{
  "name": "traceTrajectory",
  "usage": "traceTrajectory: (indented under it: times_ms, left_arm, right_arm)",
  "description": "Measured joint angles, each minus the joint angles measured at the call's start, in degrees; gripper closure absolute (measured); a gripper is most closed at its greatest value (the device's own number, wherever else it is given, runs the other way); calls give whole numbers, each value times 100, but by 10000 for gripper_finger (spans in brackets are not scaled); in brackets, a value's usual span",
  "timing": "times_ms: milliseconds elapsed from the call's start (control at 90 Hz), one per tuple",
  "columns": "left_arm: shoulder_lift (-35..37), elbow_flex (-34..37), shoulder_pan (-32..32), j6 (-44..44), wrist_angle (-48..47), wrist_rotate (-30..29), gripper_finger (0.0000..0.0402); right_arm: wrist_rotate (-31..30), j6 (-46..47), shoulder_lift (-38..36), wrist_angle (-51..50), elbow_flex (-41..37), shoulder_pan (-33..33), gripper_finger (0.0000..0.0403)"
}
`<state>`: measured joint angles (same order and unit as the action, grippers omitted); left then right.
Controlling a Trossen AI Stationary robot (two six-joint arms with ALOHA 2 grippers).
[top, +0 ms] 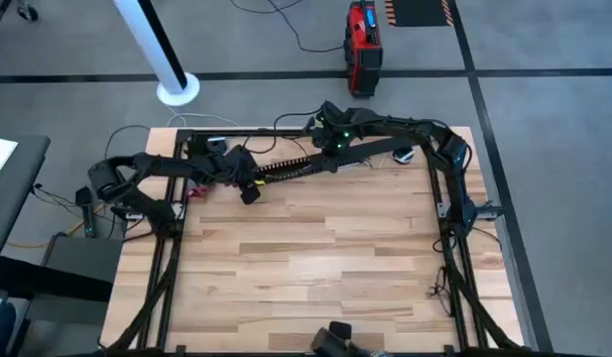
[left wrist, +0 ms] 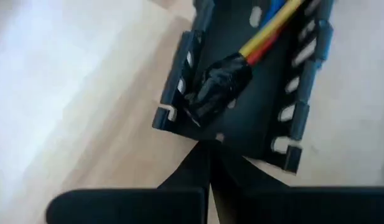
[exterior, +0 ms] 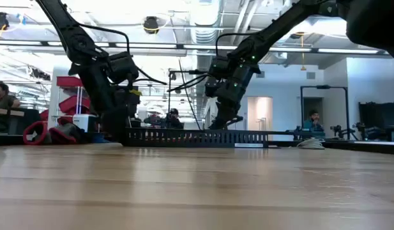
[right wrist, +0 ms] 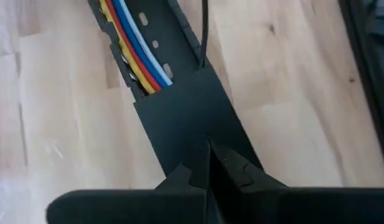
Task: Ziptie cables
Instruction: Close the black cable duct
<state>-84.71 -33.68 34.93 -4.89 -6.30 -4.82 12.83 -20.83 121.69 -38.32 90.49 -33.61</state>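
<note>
The cables (right wrist: 139, 43), thin smooth insulated wires in white, blue, red and yellow, lie side by side along the floor of a long black comb-slotted channel (top: 291, 167). In the high view that channel runs slantwise near the far edge of the counter (top: 306, 258), at about 12 o'clock from the counter's middle. At one end the wires are gathered under a lumpy wrap of glossy black tape (left wrist: 218, 87), which sits inside the channel's open mouth; only yellow, red and a little blue show beyond the wrap there. The channel's walls are rows of short, square-cut plastic teeth with pale gaps between them.

The left tool (left wrist: 207, 165) sits at the channel's taped end, toward 10 o'clock from the counter's middle. Its two dark fingers are pressed together with no gap, their tips just at the channel's end lip; whether they pinch that lip cannot be told.

The right tool (right wrist: 209, 163) is at the other end, near 1 o'clock, its fingers likewise clenched together. Their tips meet over a flat, matte black strip (right wrist: 192, 112) that covers the wires there, and whether they pinch it cannot be told.

The counter is pale wood in long butted planks with visible grain.
</note>
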Motion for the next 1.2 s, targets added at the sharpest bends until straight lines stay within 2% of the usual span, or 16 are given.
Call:
traceTrajectory:
  times_ms: [356, 689, 900, 1200]
  left_arm:
    - [13, -8, 251, -203, 122, 126, 402]
    - [20, -17, 296, -290, -56, 146, 402]
    - [20, -17, 298, -382, -68, 113, 402]
    - [20, -15, 302, -493, 66, 167, 402]
  right_arm:
    - [51, -3, -92, 145, 169, 47, 403]
    - [-116, 46, -427, -742, 286, -191, 403]
    - [-108, 84, -453, 22, -386, -229, 403]
    - [-104, 106, -437, 280, -410, -172, 403]
